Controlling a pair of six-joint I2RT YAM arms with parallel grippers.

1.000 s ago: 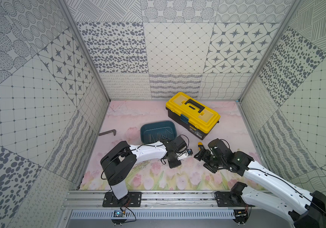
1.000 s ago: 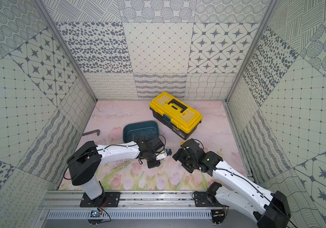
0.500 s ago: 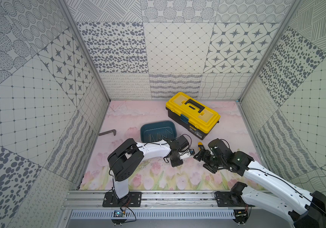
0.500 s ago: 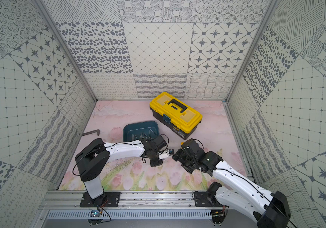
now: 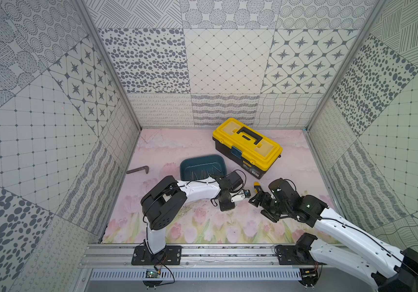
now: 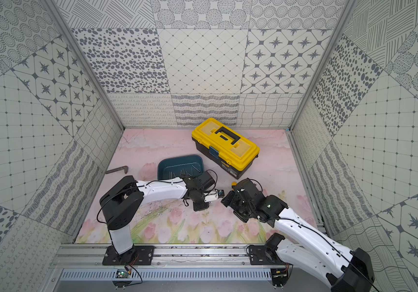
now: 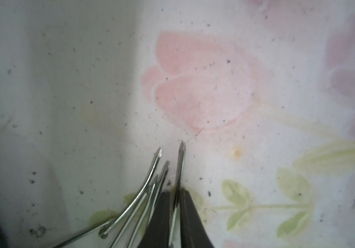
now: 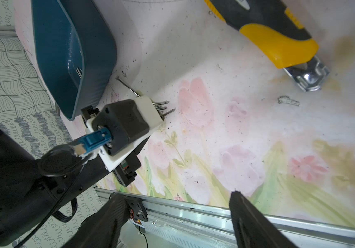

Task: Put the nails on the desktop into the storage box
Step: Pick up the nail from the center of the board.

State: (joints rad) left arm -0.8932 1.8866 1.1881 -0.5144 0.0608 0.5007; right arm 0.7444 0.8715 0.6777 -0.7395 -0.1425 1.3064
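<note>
And the left tool (image 7: 175, 193) pinched one nail (image 7: 180, 165) lengthwise between its jaws on the desk (image 7: 215, 85), more nails (image 7: 160, 176) crowding beside, and the storage box (image 5: 192, 163) sat just behind that arm, nearer it than the wide-open, empty right tool (image 8: 175, 194).

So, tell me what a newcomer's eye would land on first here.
The yellow-lidded toolbox at the back of the tulip-printed desktop grabs the eye first, with the teal storage box just in front, nails lying inside. In the left wrist view, the left gripper is shut on one nail beside a cluster of loose nails. The right gripper hangs open near the yellow-and-black utility knife.
</note>
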